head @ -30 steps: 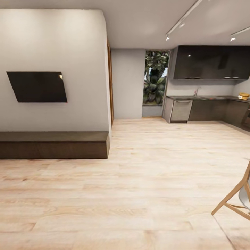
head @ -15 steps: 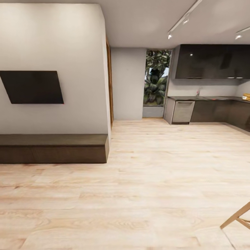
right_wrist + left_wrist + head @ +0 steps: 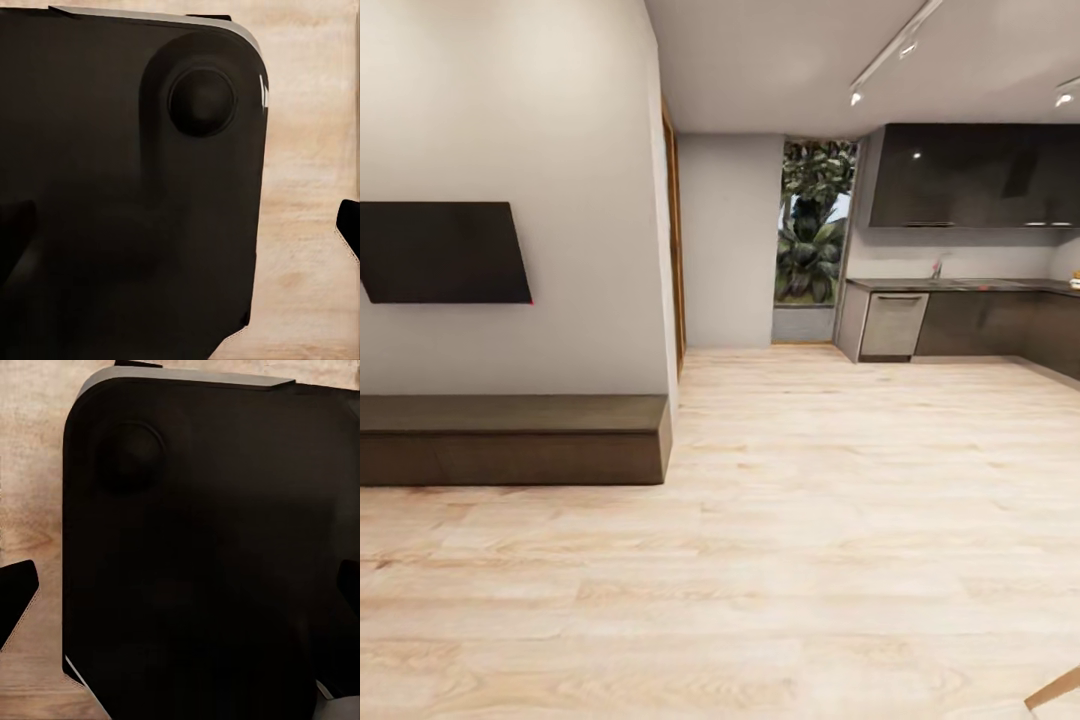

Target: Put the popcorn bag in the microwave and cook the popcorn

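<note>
A: Left gripper (image 3: 180, 592): released, nothing held. Fingertips (image 3: 16, 601) spread to the frame edges over a dark rounded robot panel (image 3: 210, 547), pale wood floor (image 3: 30, 472) beneath.
B: Right gripper (image 3: 180, 229)?
A: Likewise spread wide and empty, over dark panel and floor.
B: Location of kitchen (image 3: 970, 240)?
A: Well apart from both grippers, far ahead and rightward. Glossy dark upper cabinets (image 3: 970, 175), grey countertop (image 3: 960, 284) on dark fronts. Small yellowish item (image 3: 1074, 282) at countertop's far end, too small to identify.

The countertop (image 3: 960, 285) runs off the picture's edge.
</note>
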{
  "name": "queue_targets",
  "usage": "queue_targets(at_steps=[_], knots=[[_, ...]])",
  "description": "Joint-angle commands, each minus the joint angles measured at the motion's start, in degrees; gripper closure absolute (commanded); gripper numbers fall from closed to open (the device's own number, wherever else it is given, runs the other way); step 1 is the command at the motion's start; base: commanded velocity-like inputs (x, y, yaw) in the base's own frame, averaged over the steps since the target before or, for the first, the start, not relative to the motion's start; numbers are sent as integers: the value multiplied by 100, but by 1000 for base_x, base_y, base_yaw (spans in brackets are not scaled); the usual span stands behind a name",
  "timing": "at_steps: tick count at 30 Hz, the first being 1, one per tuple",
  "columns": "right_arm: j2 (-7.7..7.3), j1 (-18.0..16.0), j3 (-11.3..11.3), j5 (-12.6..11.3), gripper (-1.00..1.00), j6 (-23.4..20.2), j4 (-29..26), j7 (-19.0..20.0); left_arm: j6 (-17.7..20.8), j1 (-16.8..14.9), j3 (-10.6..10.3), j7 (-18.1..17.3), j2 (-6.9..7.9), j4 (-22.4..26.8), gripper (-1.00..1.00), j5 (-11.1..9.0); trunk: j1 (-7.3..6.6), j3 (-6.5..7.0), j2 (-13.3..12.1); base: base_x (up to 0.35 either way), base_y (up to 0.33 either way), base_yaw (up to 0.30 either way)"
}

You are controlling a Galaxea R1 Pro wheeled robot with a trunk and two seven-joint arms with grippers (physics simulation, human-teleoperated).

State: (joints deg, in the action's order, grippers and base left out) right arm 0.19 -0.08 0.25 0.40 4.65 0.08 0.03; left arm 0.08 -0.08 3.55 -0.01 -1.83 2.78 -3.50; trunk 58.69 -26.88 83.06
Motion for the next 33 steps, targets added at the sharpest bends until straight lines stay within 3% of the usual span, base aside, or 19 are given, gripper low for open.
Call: queue_targets(at_steps=[1,33], knots=[[3,-1,1,4,-100,18,1,-3,1,-1,31,1,-2,2,-100,-37,3,-5,2,334,0,0],[3,-1,-8,-23,-100,12,1,0,-52,-1,34,5,6,1,-100,-37,3,-5,2,334,0,-219]])
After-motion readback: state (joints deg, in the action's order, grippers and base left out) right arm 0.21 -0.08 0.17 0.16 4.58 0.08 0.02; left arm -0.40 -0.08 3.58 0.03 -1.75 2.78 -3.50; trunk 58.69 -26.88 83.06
